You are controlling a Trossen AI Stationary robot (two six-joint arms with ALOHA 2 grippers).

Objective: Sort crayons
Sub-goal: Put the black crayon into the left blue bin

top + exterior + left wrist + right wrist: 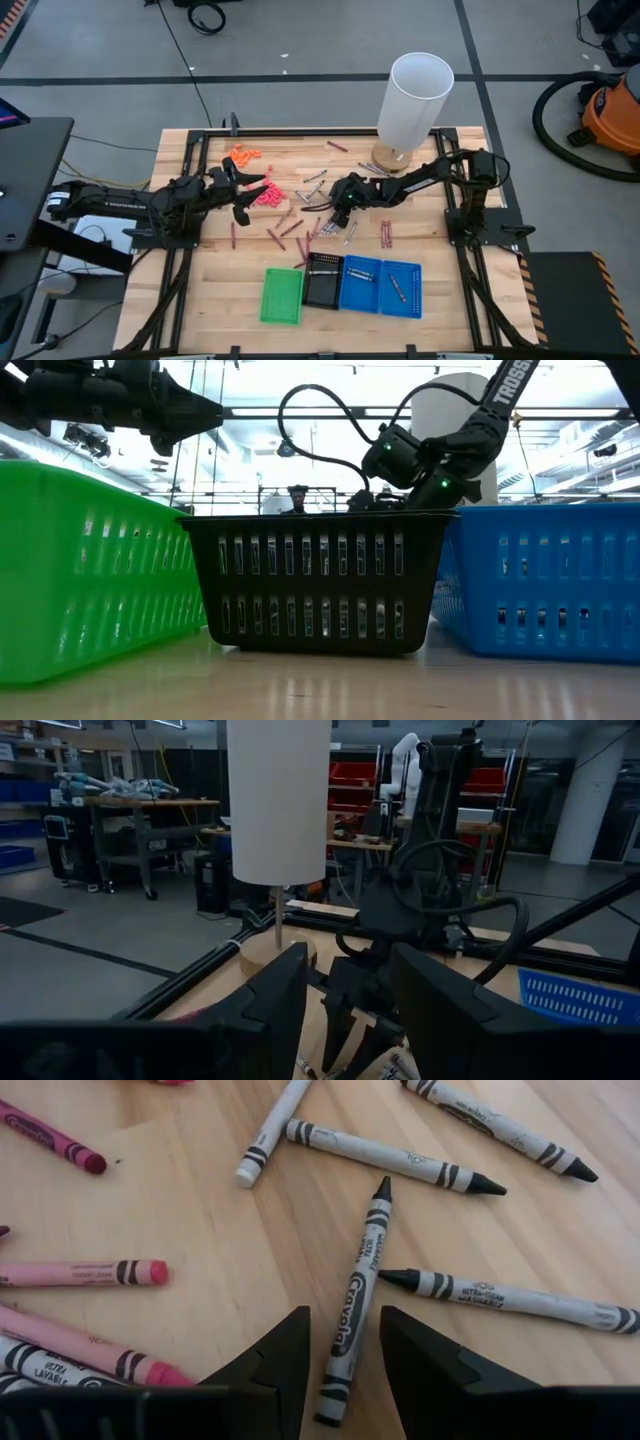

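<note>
Crayons (pixel 352 1310): you have thin paper-wrapped sticks, grey, pink and maroon, lying flat and scattered on the wood. One grey crayon lies between the right gripper (pixel 343 1350) fingertips, tip pointing away; other greys lie just beyond, pinks to one side.

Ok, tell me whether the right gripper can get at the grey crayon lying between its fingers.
Probably yes: the right gripper is open, its fingers straddle the grey crayon, and nothing lies over it.
</note>
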